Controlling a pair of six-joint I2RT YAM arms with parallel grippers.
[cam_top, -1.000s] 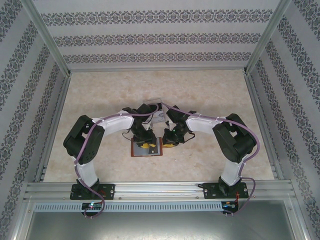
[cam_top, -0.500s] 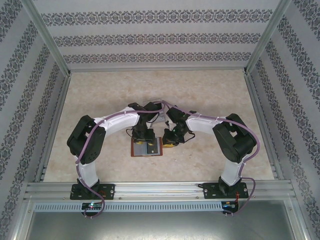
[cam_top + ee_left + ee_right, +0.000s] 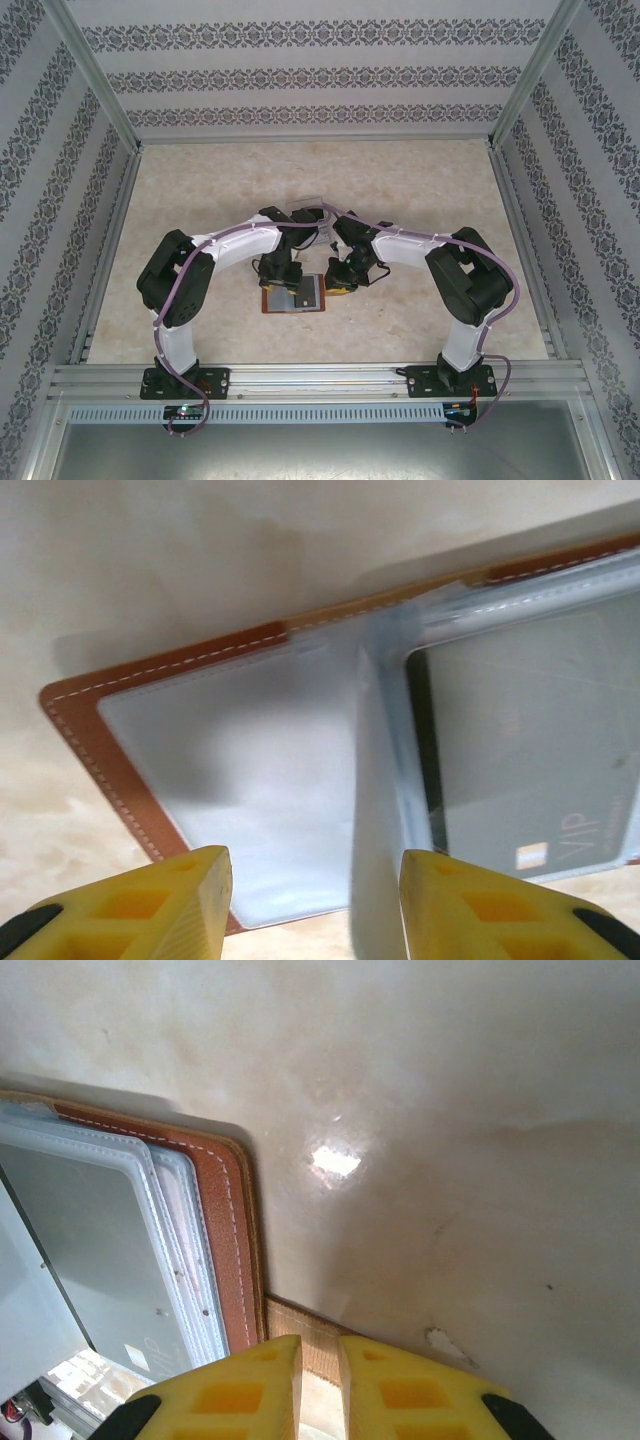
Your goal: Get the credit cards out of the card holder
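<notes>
The card holder [image 3: 300, 300] lies open and flat on the table, reddish-brown leather [image 3: 110, 750] around grey-blue pockets. One credit card [image 3: 520, 740], dark grey with "VIP" lettering, sits inside the right-hand pocket. My left gripper [image 3: 315, 900] hovers open over the holder's near edge [image 3: 285, 278]. A pocket leaf stands on edge between its fingers, closer to the right one, and is not pinched. My right gripper [image 3: 318, 1380] is shut on the holder's brown strap tab [image 3: 300, 1335] at the holder's right side [image 3: 338, 283]. A pocketed card [image 3: 90, 1250] also shows there.
A clear plastic tray [image 3: 308, 203] stands just behind the two wrists, largely hidden by the arms. The pale marbled table [image 3: 420, 190] runs out to patterned walls with metal rails on three sides.
The left gripper's jaws have spread wider and its fingers have shifted slightly left over the holder. The right gripper has stayed on the strap.
</notes>
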